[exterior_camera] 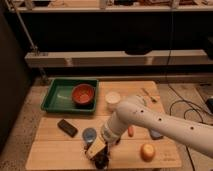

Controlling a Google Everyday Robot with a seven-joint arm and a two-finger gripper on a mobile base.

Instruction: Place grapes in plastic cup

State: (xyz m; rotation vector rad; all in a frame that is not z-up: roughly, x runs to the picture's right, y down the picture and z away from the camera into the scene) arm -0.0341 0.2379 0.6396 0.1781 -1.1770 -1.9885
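Gripper well above the front strip of the wooden tabletop, at the end of the white arm coming in from the right. Grapes a dark clump below the gripper's tip, on its near side, just inside the front edge. Cannot tell whether clamped or merely lying there. Plastic cup upright just behind and slightly left of the gripper, near the grapes but apart from them. Farther back: white cup, and orange-red bowl inside green tray. Black object left of the plastic cup; yellow-orange fruit off to the right.
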